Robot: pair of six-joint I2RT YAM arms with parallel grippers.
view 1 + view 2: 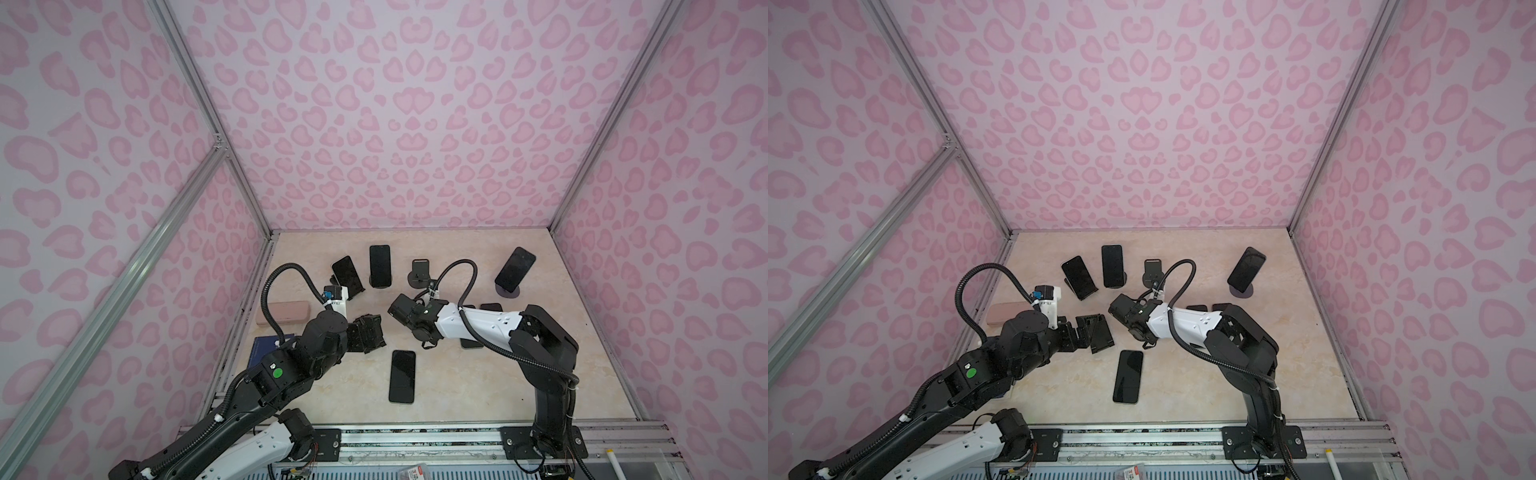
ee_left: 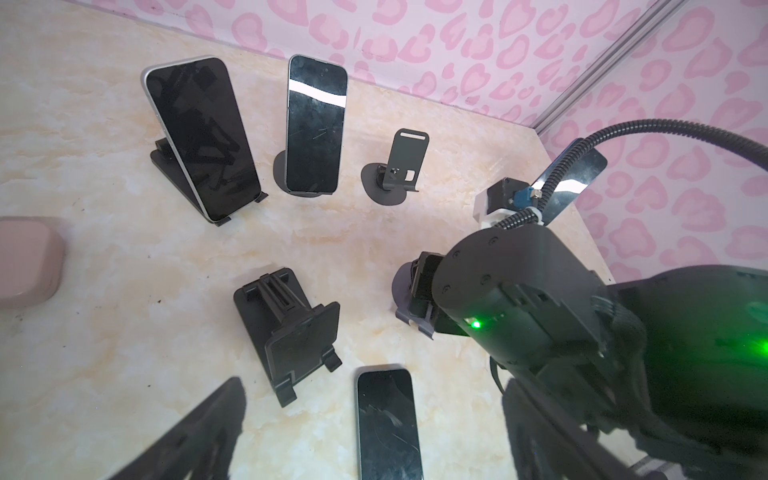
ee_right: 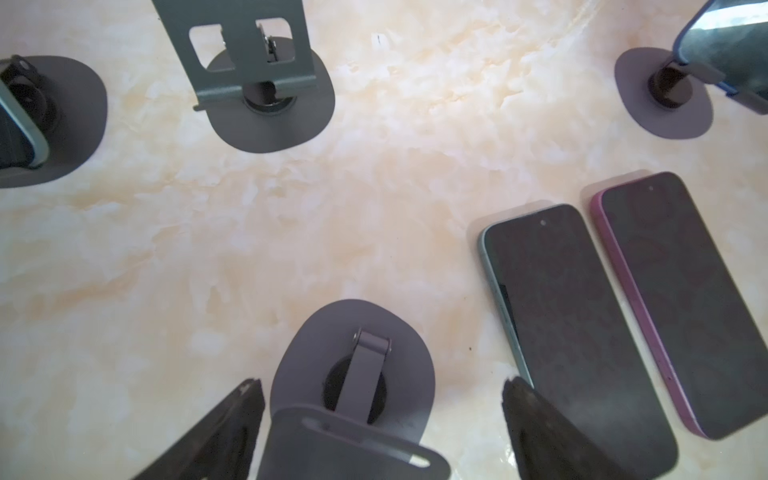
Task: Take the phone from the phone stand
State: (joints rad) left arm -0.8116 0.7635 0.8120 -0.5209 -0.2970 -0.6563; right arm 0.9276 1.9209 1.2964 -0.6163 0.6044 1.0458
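— Well, where do the phones sit in the top views?
— Three are in stands along the far side of the worktop (image 1: 457, 399). A tilted phone (image 1: 347, 274) is on the left and an upright phone (image 1: 380, 266) is just right of it. A leaning phone (image 1: 514, 269) is well off to the far right. An empty grey stand (image 1: 419, 271) is between the upright phone and the leaning one. A flat phone (image 1: 402, 376) lies screen-up nearer, about the middle.
— And the arms?
— The left hand (image 1: 354, 334) hangs just left of an empty folding stand (image 1: 372, 332). The right hand (image 1: 400, 312) points down just right of that stand.
— What does the left wrist view add?
— Its fingers (image 2: 199, 432) are spread wide with nothing between them. The folding stand and the flat phone lie beyond them. The right hand is down at an empty purple stand (image 2: 400, 286); I cannot tell from here whether it touches.
— And the right wrist view?
— Its fingers (image 3: 232, 424) stand apart on either side of the purple stand's back plate. A clear gap shows on one side, so nothing is clamped. A teal-edged phone (image 3: 573, 332) and a magenta-edged phone (image 3: 685, 299) lie flat side by side, just right of that stand.
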